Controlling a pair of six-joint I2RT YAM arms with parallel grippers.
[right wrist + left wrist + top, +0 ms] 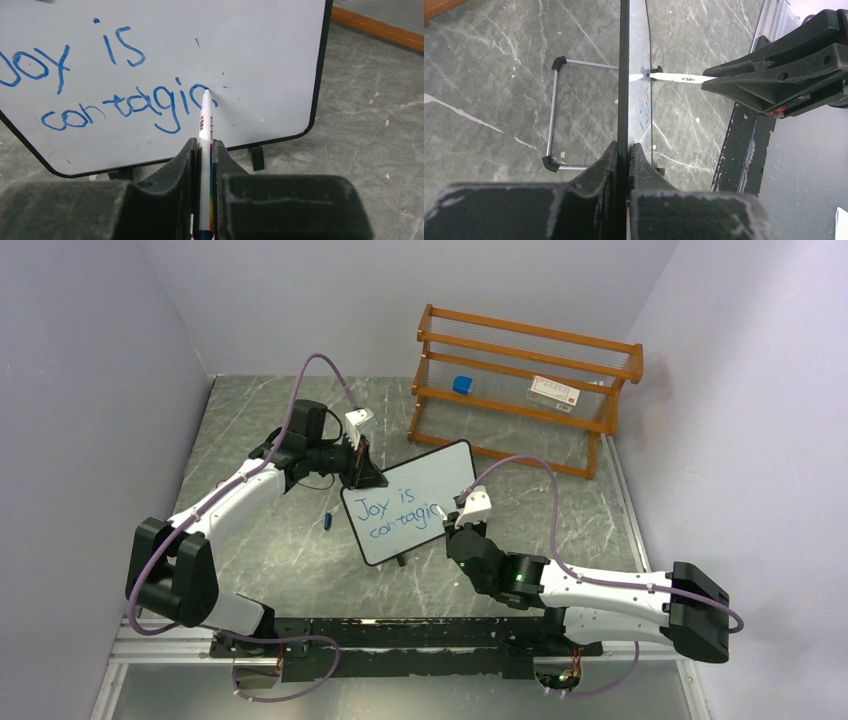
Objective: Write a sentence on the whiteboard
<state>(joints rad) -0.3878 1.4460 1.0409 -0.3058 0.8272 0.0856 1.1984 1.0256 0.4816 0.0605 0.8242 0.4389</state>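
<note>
Top external: we count one whiteboard (440,468), one marker (205,140) and one rack (520,390) behind the whiteboard. The left gripper (365,475) pinches the whiteboard's left edge. The right gripper (458,525) pinches the marker, tip on the sentence (400,508). Grey marbled table (270,550), pale walls (80,360).

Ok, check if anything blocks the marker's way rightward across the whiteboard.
Nothing visible does. The white marker in the right gripper touches the small black-framed whiteboard where the blue handwriting ends; beyond it the surface is bare.
</note>
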